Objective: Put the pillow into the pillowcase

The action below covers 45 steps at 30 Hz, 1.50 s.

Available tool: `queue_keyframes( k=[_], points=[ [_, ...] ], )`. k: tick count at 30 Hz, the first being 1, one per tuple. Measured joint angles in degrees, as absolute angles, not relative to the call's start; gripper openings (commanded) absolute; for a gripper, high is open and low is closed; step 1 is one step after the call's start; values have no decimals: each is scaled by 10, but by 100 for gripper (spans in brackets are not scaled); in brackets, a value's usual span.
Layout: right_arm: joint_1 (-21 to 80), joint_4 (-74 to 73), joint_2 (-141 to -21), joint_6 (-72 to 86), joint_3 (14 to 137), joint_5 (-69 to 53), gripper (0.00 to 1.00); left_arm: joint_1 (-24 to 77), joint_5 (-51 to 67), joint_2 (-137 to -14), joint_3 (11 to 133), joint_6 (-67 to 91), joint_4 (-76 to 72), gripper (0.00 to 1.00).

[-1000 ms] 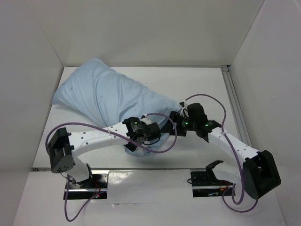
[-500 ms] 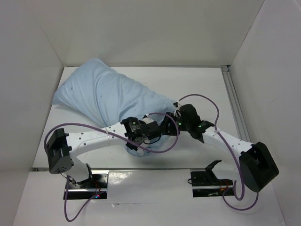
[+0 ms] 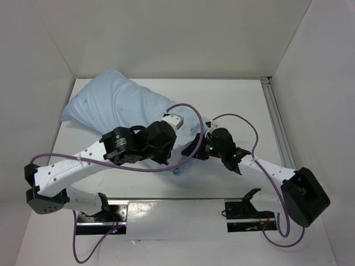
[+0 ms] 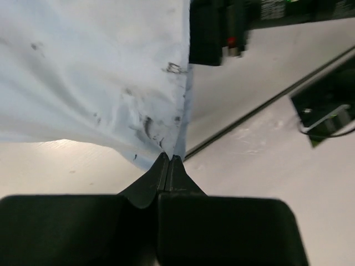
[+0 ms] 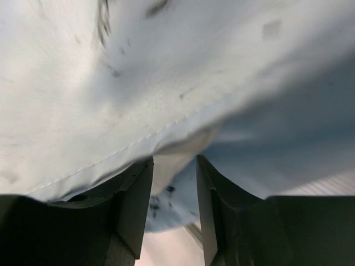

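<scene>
**Top view.** The pillowcase (image 3: 119, 108) lies slantwise on the desk (image 3: 238, 105), its far end toward the left rear corner and its near end at mid-desk. It is light blue, thin and wrinkled. It bulges full along its length, so the pillow is judged to be inside. No white stuffing shows in any view. The left arm (image 3: 83, 160) and right arm (image 3: 266, 169) both reach to the near end of the pillowcase, one on each side. In my judgement this is the mouth, held from both sides so the cloth can be drawn over the last of the filling. The wrist bodies hide the fingertips here.

**Left wrist view.** The left claw (image 4: 168, 162) is fully closed, its black tips meeting in a point. The hem corner of the pillowcase runs down into that point, and creases fan out from it. I read this as a pinch on the hem. The cloth is matt, flecked with small dark specks, and hangs taut. Bare desk shows beneath and beside it.

**Right wrist view.** The right claw (image 5: 175, 160) stands part-way apart, its flat black fingers either side of a soft fold of the pillowcase. The fold sits in the gap but does not appear clamped. A stitched seam line crosses the cloth just above the fingers. The placement suggests a second hold is being taken opposite the left one.
</scene>
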State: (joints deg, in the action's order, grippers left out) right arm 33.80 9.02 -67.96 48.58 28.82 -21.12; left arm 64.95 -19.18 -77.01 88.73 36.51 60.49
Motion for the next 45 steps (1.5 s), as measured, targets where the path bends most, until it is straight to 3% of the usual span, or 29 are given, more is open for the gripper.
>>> queue_keyframes(
  k=[2, 13, 19, 20, 21, 22, 23, 24, 25, 26, 27, 30, 34, 38, 45],
  points=[
    [354, 137, -690, 495, 284, -197, 35, 649, -170, -761, 889, 366, 584, 0],
    [406, 386, -859, 532, 298, -69, 31, 634, -44, -810, 908, 380, 476, 0],
    [357, 415, -933, 537, 373, -35, 31, 619, -23, -898, 1006, 371, 455, 0],
    [340, 416, -928, 541, 373, -32, 40, 613, -19, -913, 1024, 366, 451, 1],
    [324, 416, -919, 545, 369, -30, 46, 603, -10, -926, 1041, 362, 449, 10],
    [305, 413, -906, 548, 361, -30, 54, 592, 3, -938, 1058, 360, 448, 34],
    [285, 406, -881, 548, 348, -30, 65, 581, 21, -950, 1074, 354, 447, 47],
    [263, 386, -849, 547, 338, -29, 83, 568, 40, -962, 1091, 348, 448, 60],
    [237, 349, -805, 542, 330, -27, 87, 555, 57, -975, 1114, 343, 450, 69],
    [216, 316, -764, 532, 326, -21, 90, 544, 70, -985, 1136, 336, 450, 89],
    [195, 279, -721, 519, 327, -11, 92, 533, 76, -993, 1156, 327, 457, 100],
    [149, 164, -630, 479, 359, 11, 98, 500, 77, -1001, 1214, 312, 491, 100],
    [121, 41, -637, 420, 447, 8, 100, 440, 35, -975, 1228, 307, 534, 94],
    [158, -50, -705, 353, 559, -5, 100, 360, -73, -858, 1087, 335, 537, 94],
    [364, -103, -881, 245, 731, -4, 100, 194, -167, -588, 861, 381, 568, 93]
  ],
)
